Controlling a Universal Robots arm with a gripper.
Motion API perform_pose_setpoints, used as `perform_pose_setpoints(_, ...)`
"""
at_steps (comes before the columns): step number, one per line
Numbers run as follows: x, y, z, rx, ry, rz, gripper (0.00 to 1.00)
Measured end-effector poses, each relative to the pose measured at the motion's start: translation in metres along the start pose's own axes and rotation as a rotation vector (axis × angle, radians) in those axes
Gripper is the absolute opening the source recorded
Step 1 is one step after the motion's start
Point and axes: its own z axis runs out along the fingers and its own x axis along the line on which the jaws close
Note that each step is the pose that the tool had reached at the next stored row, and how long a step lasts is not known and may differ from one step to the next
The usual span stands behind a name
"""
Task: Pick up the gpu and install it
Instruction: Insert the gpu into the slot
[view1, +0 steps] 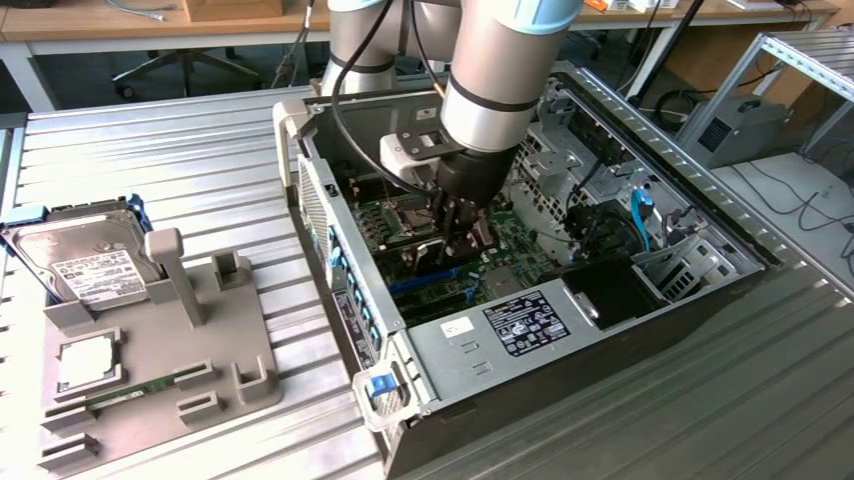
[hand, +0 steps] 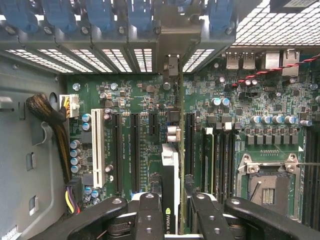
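Observation:
The gpu (hand: 171, 165) shows edge-on in the wrist view: a thin green card with a black cooler bearing a green logo. It stands upright over the motherboard (hand: 135, 100), in line with one of the long black slots. Its silver bracket end (hand: 172, 67) reaches toward the case's rear slot openings. My gripper (hand: 172, 202) is shut on the card, with one black finger (hand: 149, 212) on each side. In the exterior view the gripper (view1: 461, 240) reaches down inside the open computer case (view1: 534, 330), low over the board. Whether the card's edge is seated in the slot is hidden.
A white slot (hand: 96, 147), a brown cable bundle (hand: 50, 115) and the empty processor socket (hand: 267, 185) flank the card. Outside the case, a grey fixture (view1: 167, 340) on the ribbed table holds a hard drive (view1: 87, 265), a processor chip (view1: 87, 365) and a memory stick (view1: 134, 390).

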Motion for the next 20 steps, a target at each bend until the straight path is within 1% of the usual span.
perform_pose_setpoints(3,0.0000,0.0002,0.0000,0.0039,0.0001,0.000,0.27)
perform_pose_setpoints(20,0.0001,0.0029,0.0002,0.0079,0.0001,0.000,0.27)
